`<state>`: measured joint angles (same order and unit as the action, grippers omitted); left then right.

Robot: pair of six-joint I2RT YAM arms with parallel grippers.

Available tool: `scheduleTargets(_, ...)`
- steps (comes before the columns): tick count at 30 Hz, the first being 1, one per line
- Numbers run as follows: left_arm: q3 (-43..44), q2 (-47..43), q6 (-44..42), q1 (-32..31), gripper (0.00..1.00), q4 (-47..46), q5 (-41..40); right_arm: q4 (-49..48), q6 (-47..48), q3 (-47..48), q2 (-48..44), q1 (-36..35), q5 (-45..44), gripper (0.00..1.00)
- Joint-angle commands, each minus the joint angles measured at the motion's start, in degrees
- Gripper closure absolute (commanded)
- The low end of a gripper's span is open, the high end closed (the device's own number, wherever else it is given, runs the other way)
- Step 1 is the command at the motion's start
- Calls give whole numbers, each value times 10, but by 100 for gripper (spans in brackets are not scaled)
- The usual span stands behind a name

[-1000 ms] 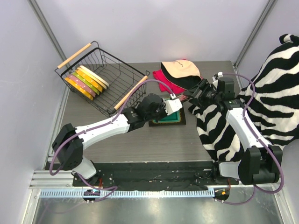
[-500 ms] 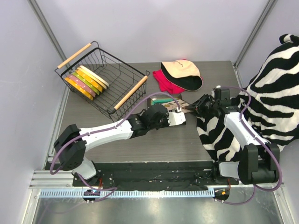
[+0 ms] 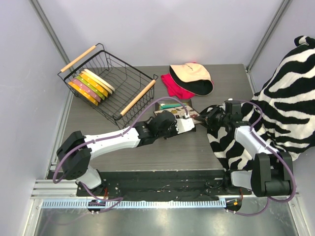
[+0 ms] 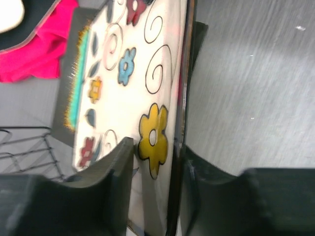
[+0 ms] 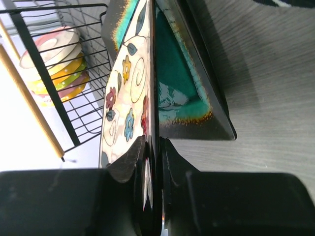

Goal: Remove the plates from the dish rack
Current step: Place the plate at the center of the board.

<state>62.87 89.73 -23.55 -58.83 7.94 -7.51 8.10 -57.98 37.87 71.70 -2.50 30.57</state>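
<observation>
Top external view: on the dark wood-grain table, the left gripper and the right gripper meet at the middle. The square cream plate with a dark rim and coloured flowers stands on edge between them, out of the black wire dish rack with two light wooden rod handles. That rack sits at the far left corner and holds the round scalloped plates in cream-yellow, green, orange and pink, leaning in a row. A cream-and-black cap lies on a pink cloth at the far side, and zebra-striped fabric drapes over the right.

Left wrist view: the square cream plate passes between the left fingers. They stand apart on either side, released rather than pinching, and the plate's flowered face shows in the gap.

Right wrist view: the right fingers are clenched on the plate's edge, grasping it upright. A teal-glazed square plate with a dark rim lies flat on the table beneath it.
</observation>
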Motion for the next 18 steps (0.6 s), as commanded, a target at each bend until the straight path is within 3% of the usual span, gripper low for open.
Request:
scheduleTargets(1, 17, -32, 70, 10, 55, -126, 9, -180, 48, -37, -42, -10, 57, 99)
scheduleTargets(5, 6, -39, 95, 10, 37, -126, 12, -222, 42, -64, -47, -9, 49, 99)
scheduleTargets(9, -13, -54, 107, 11, 25, -136, 14, -279, 23, -96, -49, -9, 45, 99)
scheduleTargets(11, -16, -59, 113, 11, 11, -125, 16, -328, 10, -120, -50, -9, 45, 99)
scheduleTargets(14, -21, -69, 128, 12, 2, -111, 21, -377, -3, -145, -53, -10, 38, 99)
scheduleTargets(18, -37, -86, 167, 20, 0, -106, 34, -432, -13, -175, -58, -9, 21, 99)
